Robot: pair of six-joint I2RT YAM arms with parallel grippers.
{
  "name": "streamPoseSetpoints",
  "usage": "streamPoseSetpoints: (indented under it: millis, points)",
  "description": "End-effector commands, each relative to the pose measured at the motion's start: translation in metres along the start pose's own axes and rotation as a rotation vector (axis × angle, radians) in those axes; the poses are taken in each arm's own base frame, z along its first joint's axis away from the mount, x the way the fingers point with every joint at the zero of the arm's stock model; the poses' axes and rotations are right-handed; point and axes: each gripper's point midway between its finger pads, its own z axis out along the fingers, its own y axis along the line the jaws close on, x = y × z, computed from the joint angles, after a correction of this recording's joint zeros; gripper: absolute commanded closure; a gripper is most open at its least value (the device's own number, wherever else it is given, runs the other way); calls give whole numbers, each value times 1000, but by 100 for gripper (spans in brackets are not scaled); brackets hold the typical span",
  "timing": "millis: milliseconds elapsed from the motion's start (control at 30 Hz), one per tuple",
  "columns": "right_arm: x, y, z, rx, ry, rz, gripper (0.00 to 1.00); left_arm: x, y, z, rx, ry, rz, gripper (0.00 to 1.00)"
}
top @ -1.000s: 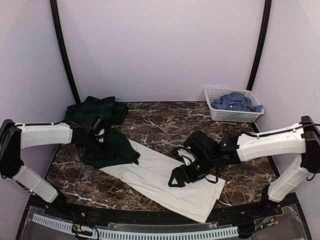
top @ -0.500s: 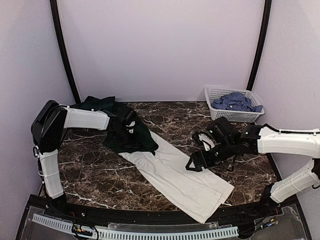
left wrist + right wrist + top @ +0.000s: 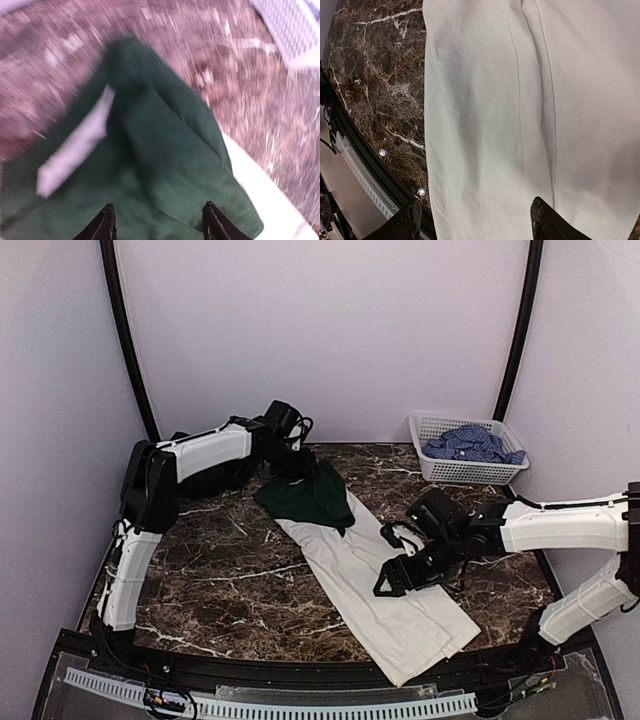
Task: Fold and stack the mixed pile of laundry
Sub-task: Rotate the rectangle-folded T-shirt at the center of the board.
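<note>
A long white garment [image 3: 370, 570] with a dark green end [image 3: 310, 498] lies diagonally across the marble table. My left gripper [image 3: 292, 452] is at the back centre, its jaws part open over the green end [image 3: 165, 135], which rises toward it. The left wrist view is blurred. A white label [image 3: 75, 150] shows on the green cloth. My right gripper [image 3: 395, 580] hovers low over the white part [image 3: 485, 100], open, with flat cloth under its fingers. A dark green plaid garment [image 3: 212, 478] lies at the back left behind the left arm. A blue checked shirt [image 3: 470, 443] fills the basket.
The white lattice basket [image 3: 468, 472] stands at the back right corner. The garment's near end [image 3: 420, 650] reaches almost to the table's front edge [image 3: 365, 150]. Bare marble [image 3: 220, 580] shows on the left half of the table.
My left gripper swung from the left side to the back centre, dragging the green end with it. The white garment turned more lengthwise. My right gripper shifted slightly right over the white cloth.
</note>
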Motion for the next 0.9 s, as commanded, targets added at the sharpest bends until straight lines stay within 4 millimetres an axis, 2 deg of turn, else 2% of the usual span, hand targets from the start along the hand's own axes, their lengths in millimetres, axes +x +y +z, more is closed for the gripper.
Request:
streamPoseSetpoints:
  millis: [0, 100, 200, 233, 267, 367, 433, 533, 733, 867]
  points:
    - [9, 10, 2, -39, 24, -26, 30, -40, 0, -64, 21, -67, 27, 42]
    - [24, 4, -6, 21, 54, 20, 36, -21, -5, -65, 54, -18, 13, 43]
    - [49, -8, -17, 46, 86, 114, 45, 7, -1, -63, 41, 25, 12, 43]
    - [57, -10, -21, 47, 92, 144, 47, 10, 0, -63, 37, 21, 10, 43]
    - [63, -12, -27, 44, 84, 167, 48, 23, 5, -62, 27, 43, -7, 43]
    - [77, -25, -35, 76, 66, 226, 48, 37, 14, -57, 0, 43, -22, 44]
    - [76, -28, -36, 88, 48, 239, 47, 50, 21, -50, -19, 67, -37, 43]
    - [72, -27, -27, 81, 61, 239, 47, 66, 25, -39, -28, 118, -62, 44]
    - [61, -34, -11, 103, 59, 209, 47, 89, 14, -34, -47, 163, -32, 46]
    - [63, -39, 9, 108, 108, 182, 56, 98, 17, -27, -65, 175, -39, 46]
